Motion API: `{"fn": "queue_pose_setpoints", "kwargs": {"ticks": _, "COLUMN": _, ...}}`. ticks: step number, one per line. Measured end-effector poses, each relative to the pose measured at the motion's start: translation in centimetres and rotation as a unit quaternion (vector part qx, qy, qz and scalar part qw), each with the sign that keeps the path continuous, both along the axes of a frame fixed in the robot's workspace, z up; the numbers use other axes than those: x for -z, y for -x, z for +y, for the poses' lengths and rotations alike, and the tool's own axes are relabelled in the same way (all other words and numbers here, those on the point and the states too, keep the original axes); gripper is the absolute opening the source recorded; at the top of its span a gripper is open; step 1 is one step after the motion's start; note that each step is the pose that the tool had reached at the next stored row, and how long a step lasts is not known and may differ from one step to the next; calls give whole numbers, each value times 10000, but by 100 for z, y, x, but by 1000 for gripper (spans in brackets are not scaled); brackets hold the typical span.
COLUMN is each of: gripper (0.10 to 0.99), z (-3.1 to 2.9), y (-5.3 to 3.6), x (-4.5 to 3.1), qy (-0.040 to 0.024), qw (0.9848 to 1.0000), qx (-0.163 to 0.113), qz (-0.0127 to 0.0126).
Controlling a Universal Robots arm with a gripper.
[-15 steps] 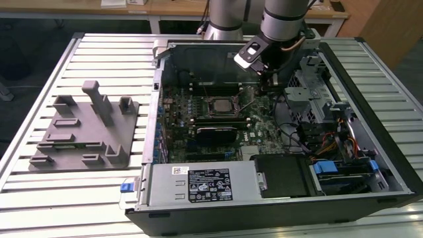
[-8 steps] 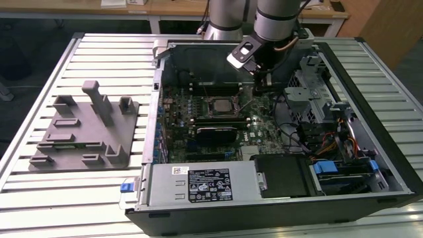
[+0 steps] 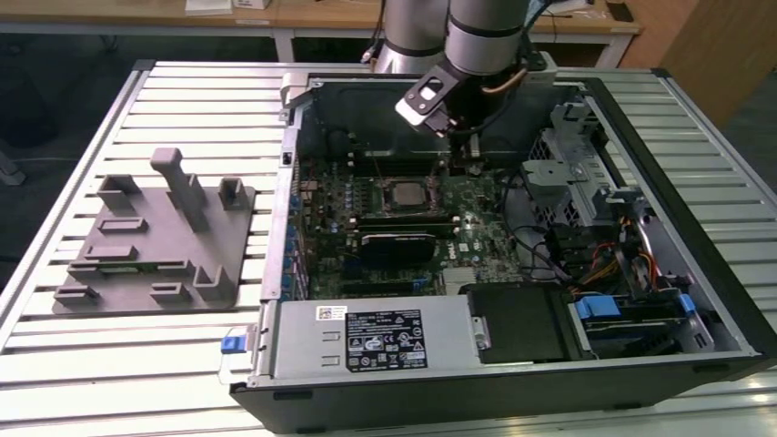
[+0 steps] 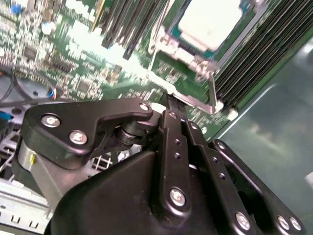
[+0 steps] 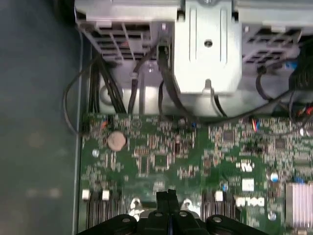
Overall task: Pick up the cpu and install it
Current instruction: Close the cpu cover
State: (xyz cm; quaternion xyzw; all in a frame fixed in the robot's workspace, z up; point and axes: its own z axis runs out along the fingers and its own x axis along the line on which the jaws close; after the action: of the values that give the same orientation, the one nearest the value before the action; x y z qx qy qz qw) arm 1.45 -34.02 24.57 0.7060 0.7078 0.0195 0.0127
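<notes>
The cpu (image 3: 403,193) is a silvery square chip lying inside the metal frame of the motherboard socket, in the middle of the open computer case. In the second wrist view the cpu (image 4: 209,20) shows its bright top plate, with the socket frame (image 4: 183,54) around it. My gripper (image 3: 468,167) hangs just above the motherboard, a little to the exterior view's right of the socket and apart from the chip. In both wrist views the black fingers are pressed together with nothing between them: gripper (image 4: 172,101), gripper (image 5: 168,195).
The case wall (image 3: 287,182) surrounds the green motherboard (image 5: 161,156). A grey drive cage (image 3: 570,173) and cables stand at the exterior view's right, a power supply (image 3: 364,337) at the front. A grey fixture block (image 3: 152,237) lies on the slatted table, left.
</notes>
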Motion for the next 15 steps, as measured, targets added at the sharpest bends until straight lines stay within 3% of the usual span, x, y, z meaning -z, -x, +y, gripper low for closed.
{"fn": "queue_pose_setpoints", "kwargs": {"ticks": 15, "gripper": 106, "z": 0, "y": 570, "x": 3, "qy": 0, "qw": 10000, "qx": 6, "qz": 0}}
